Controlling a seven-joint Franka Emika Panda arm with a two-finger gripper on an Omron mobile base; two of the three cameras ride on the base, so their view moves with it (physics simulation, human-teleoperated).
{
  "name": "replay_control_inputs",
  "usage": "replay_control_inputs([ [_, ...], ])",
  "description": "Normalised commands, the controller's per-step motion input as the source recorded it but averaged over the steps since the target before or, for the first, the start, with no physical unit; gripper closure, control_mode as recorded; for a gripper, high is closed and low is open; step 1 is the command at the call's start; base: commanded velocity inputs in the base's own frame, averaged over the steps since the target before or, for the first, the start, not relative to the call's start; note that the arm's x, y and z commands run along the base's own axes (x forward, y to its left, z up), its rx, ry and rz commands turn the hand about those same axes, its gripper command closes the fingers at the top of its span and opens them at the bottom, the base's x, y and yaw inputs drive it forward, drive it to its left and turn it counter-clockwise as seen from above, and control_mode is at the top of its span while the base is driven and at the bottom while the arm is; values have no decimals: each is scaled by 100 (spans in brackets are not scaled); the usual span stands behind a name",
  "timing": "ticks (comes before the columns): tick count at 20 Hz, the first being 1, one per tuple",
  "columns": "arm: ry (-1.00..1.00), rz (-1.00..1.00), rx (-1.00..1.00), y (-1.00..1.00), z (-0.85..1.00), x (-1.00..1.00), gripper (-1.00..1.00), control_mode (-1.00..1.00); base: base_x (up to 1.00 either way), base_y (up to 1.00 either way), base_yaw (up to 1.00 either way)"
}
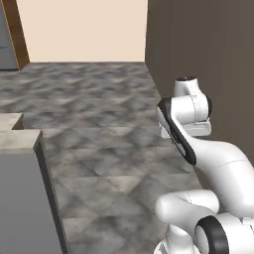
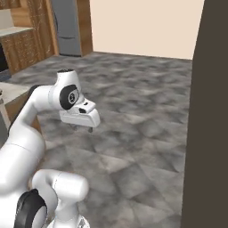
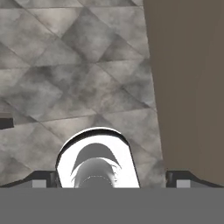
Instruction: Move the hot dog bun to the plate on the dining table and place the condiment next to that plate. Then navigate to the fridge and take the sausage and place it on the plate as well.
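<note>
Clearly the step in hand looks like the drive to the fridge [image 2: 67, 26], which stands far left across the grey tiled floor [image 2: 133, 111], beside wooden cabinets [image 2: 26, 44]. Steer toward it, arm tucked, clear of the brown wall [image 2: 207, 111] at right. The gripper [image 2: 83, 128] hangs empty, fingers spread wide, well apart from the fridge.

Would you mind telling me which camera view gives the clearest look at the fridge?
The right base view: the fridge stands at the far end of the room, its grey front showing between wooden cabinets. The left base view catches just a grey sliver at its upper left edge, probably the same fridge.
</note>
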Motion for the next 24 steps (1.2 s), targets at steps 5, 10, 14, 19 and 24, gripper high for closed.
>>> replay_control_inputs([
  [5,0,0,0,0,0,0,-100,100,100,-33,37],
  [10,0,0,0,0,0,0,-100,100,100,-44,34],
  [14,0,0,0,0,0,0,-100,100,100,-47,35],
  [19,0,0,0,0,0,0,-100,100,100,-50,35],
  [24,0,0,0,0,0,0,-100,100,100,-52,35],
])
